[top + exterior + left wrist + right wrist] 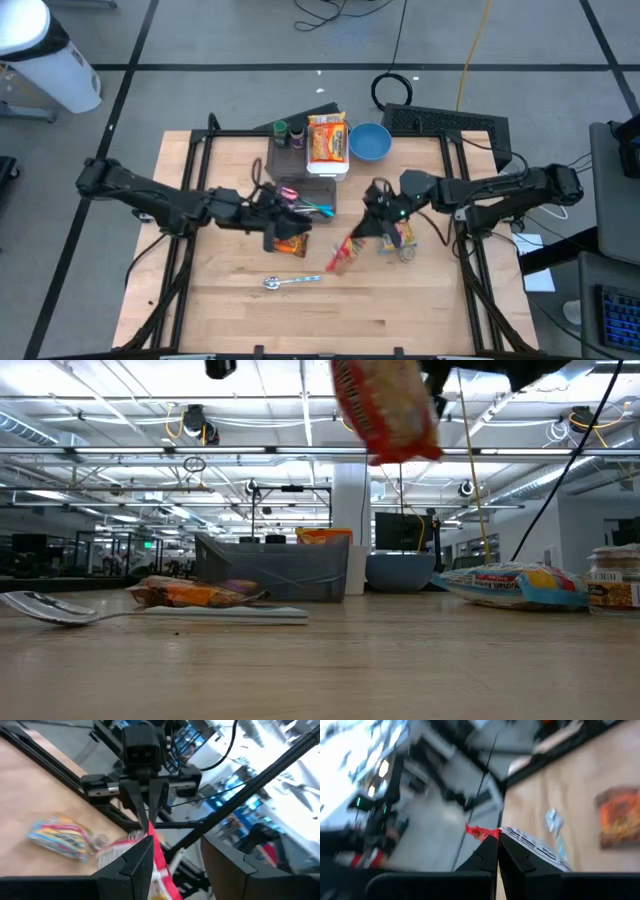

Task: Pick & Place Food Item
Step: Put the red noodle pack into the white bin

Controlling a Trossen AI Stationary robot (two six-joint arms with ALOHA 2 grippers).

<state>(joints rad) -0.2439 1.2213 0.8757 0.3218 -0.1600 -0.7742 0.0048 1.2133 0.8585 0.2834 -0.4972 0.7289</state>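
Right gripper (372, 222) is clamped shut on the top edge of a red-and-white crinkled plastic snack packet (341, 252), hanging above the wooden table (400, 300). Left gripper (290, 222) waits part-open, empty. Recommendation: carry it level and slowly to limit swinging.

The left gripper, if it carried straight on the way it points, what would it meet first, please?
Probably the red snack bag hanging from the shut right gripper, which faces the left gripper head-on; depth is hard to judge.
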